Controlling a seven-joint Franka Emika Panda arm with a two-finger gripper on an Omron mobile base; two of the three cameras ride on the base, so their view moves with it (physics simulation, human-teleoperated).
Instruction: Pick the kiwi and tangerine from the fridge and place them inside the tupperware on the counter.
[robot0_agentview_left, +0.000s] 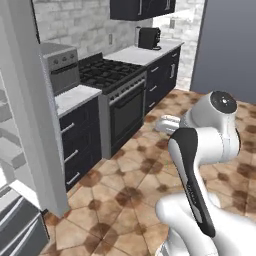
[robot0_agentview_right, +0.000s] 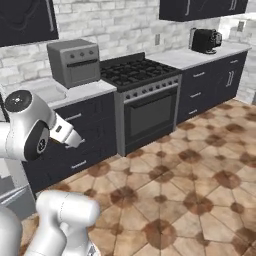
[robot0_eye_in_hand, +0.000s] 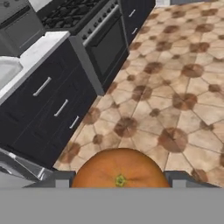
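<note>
**Tangerine held over the kitchen floor**

Left base view: the white arm rises at lower right, beside the fridge (robot0_agentview_left: 30, 125).

Right base view: the tupperware (robot0_agentview_right: 47, 92) sits on the worktop (robot0_agentview_right: 92, 89) beside a grey oven box (robot0_agentview_right: 74, 62).

Hand view: the hand (robot0_eye_in_hand: 118, 183) grips the tangerine (robot0_eye_in_hand: 120, 168) between its fingertips, above the tiled floor (robot0_eye_in_hand: 175, 87).

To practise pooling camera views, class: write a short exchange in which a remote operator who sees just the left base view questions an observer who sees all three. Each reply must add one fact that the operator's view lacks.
Operator: Is the arm carrying anything?
Observer: Yes. In the hand view the tangerine sits between the fingers.
Operator: Where is the tupperware?
Observer: In the right base view the tupperware rests on the counter, beside the grey toaster oven.
</note>
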